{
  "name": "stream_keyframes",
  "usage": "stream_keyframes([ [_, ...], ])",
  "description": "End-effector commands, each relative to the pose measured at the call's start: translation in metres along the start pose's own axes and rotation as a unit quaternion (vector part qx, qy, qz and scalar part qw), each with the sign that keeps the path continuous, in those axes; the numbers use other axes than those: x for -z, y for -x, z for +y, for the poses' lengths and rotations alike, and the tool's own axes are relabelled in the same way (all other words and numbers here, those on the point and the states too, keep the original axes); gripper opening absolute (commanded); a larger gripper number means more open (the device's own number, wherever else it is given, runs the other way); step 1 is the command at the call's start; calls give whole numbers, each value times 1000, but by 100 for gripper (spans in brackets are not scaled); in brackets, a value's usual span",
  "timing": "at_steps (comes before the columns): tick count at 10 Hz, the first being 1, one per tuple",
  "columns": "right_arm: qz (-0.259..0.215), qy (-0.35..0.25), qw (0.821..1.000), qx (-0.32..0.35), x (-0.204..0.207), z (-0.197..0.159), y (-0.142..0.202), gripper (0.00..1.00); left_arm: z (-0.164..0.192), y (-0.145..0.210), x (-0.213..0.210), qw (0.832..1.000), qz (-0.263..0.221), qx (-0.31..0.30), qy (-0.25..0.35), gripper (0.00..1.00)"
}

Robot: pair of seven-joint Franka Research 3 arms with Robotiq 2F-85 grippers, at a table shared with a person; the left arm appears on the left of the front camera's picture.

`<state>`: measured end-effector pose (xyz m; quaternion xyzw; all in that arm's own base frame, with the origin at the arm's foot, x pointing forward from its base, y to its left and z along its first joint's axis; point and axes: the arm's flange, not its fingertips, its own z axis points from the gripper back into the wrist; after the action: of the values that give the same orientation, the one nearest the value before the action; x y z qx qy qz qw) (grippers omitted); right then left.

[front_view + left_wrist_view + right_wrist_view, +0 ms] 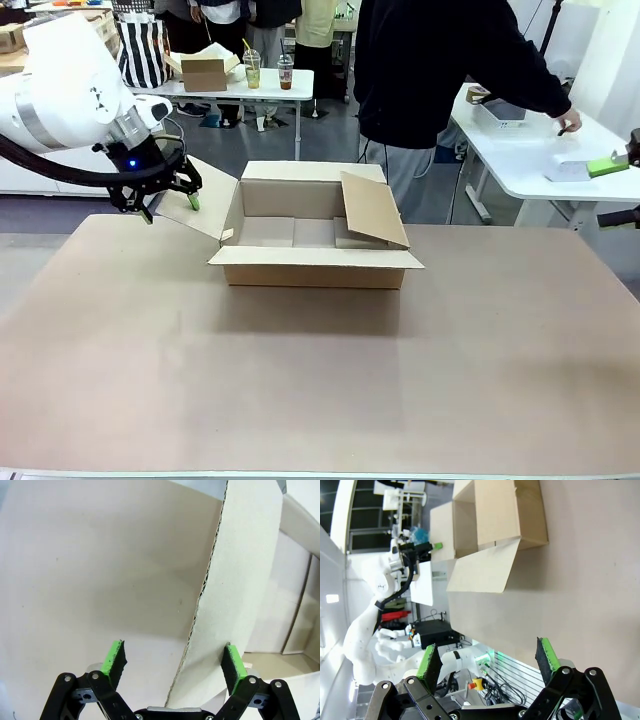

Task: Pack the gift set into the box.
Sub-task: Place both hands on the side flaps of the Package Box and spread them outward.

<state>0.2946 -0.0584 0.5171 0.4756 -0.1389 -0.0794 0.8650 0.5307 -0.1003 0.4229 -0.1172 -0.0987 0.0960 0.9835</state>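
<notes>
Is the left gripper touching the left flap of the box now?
Cannot tell. In the left wrist view the flap stands inside the open left gripper. One pad is clear of it; the other overlaps its face.

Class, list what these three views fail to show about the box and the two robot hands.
1. Front view: the right part of the box floor, hidden by the inward-folded right flap.
2. Left wrist view: whether the left hand touches the left flap it straddles; too close to judge.
3. Right wrist view: beyond the right hand, the box is cut by the top edge.
</notes>
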Motion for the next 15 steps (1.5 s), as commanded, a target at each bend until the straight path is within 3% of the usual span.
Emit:
stream_keyframes([
  [1, -29, 129, 991, 28, -2, 27, -7, 100, -4, -3, -3, 1000, 3, -6, -7, 100],
  [3, 35, 227, 970, -81, 81, 116, -39, 100, -4, -3, -3, 1000, 3, -6, -7, 100],
  [5, 98, 365, 909, -176, 189, 186, -50, 100, -4, -3, -3, 1000, 3, -6, -7, 100],
  [6, 93, 423, 872, -230, 244, 207, -47, 100, -4, -3, -3, 1000, 3, -6, -7, 100],
  [7, 91, 422, 859, -274, 280, 219, -40, 100, -4, -3, -3, 1000, 3, -6, -7, 100],
  [8, 73, 414, 860, -289, 298, 222, -35, 100, -4, -3, -3, 1000, 3, -6, -7, 100],
  [9, 21, 397, 872, -285, 289, 214, -39, 100, -4, -3, -3, 1000, 3, -6, -7, 100],
  [10, 107, 392, 869, -282, 303, 223, -13, 100, -4, -3, -3, 1000, 3, -6, -7, 100],
  [12, 84, 400, 862, -299, 309, 218, -30, 100, -4, -3, -3, 1000, 3, -6, -7, 100],
  [13, 27, 510, 813, -279, 337, 228, -30, 100, -4, -3, -3, 1000, 3, -6, -7, 100],
  [15, 17, 555, 791, -257, 434, 225, -72, 100, -4, -3, -3, 1000, 3, -6, -7, 100],
])
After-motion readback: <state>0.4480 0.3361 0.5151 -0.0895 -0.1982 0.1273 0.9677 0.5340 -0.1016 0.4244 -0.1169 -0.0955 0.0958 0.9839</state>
